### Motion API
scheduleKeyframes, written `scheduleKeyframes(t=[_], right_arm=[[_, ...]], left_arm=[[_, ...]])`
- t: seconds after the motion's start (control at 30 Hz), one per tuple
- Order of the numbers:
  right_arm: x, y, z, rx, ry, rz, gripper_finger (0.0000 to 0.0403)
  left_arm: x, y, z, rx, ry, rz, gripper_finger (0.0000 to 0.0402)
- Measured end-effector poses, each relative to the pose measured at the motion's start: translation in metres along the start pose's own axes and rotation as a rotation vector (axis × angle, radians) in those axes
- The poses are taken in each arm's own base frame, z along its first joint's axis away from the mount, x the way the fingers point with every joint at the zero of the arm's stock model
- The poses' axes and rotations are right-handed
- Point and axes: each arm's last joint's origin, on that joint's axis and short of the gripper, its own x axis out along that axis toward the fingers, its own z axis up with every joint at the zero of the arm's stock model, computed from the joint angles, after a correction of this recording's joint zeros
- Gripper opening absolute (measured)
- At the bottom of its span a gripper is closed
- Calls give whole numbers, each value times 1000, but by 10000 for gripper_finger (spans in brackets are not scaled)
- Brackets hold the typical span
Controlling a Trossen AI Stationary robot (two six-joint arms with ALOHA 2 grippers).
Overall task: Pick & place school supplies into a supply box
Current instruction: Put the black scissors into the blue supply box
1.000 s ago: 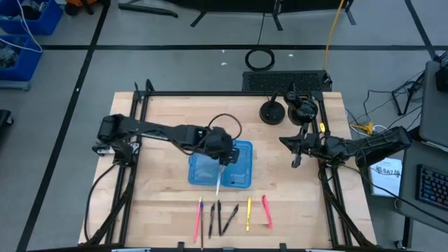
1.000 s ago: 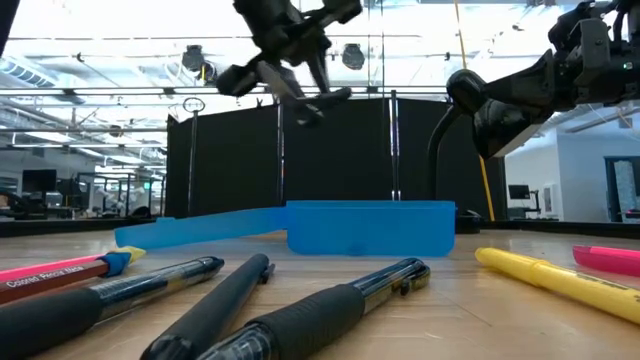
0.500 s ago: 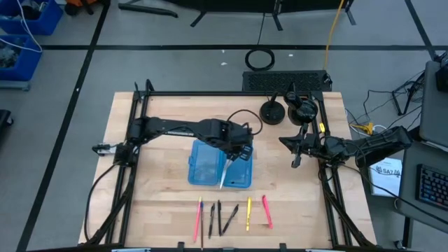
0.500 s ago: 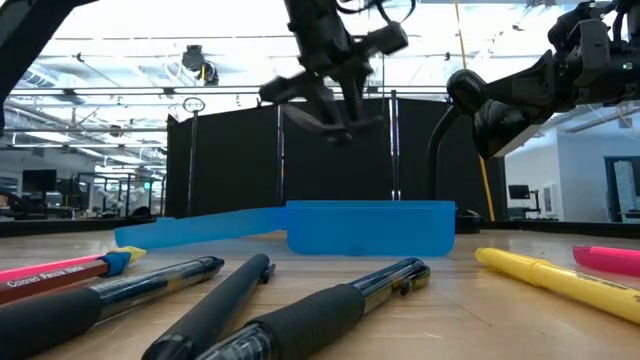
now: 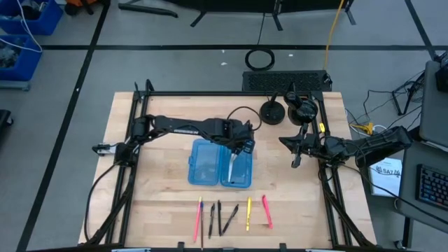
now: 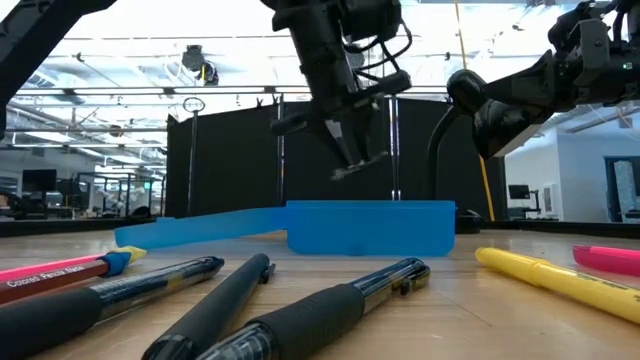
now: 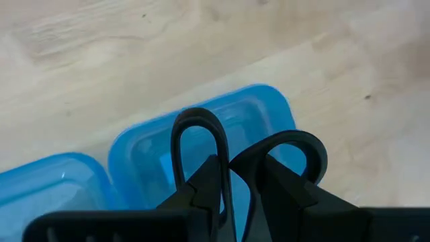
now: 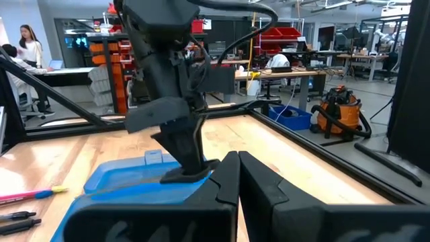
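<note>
My left gripper (image 5: pixel 239 149) (image 6: pixel 345 150) is shut on the small scissors (image 5: pixel 231 168) and hangs above the right half of the open blue supply box (image 5: pixel 241 175) (image 6: pixel 370 228). The box's other half (image 5: pixel 204 164) lies flat beside it on the left. In the left wrist view the scissors' two black handle loops (image 7: pixel 195 141) stick out past my fingers, over the blue box (image 7: pixel 269 107). Several pens and pencils lie in a row by the near edge: pink-red (image 5: pixel 198 218), black (image 5: pixel 222 217), yellow (image 5: pixel 248 213), pink (image 5: pixel 267 210). My right gripper (image 5: pixel 295 159) (image 8: pixel 238 176) waits shut at the table's right side. My left gripper pinches the scissors between its two fingers, where the two handles come together just behind the loops (image 7: pixel 227 171). The fingers come from above, slanting down. The scissors are lifted clear over the box's right half; a thin pale part (image 5: pixel 230 170) slants toward the near edge.
Two black round objects (image 5: pixel 271 112) (image 5: pixel 302 109) stand at the table's far right corner. Black frame rails (image 5: pixel 133 140) (image 5: pixel 329 189) run along the left and right sides. Bare wood lies left of the box and between the box and the pen row.
My left gripper has carried the scissors toward the table's right, from over the box's left half to over its right half, and has come down closer to the box. The scissors now show shorter from above, tipped more upright. The right arm kept still.
</note>
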Motion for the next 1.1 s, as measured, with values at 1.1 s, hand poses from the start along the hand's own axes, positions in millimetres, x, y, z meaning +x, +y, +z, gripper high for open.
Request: scheduleKeyframes(t=[1.1], right_arm=[[0,0,-1,-4,7,0,0]], left_arm=[[37,27,-20,-23,-32,86,81]])
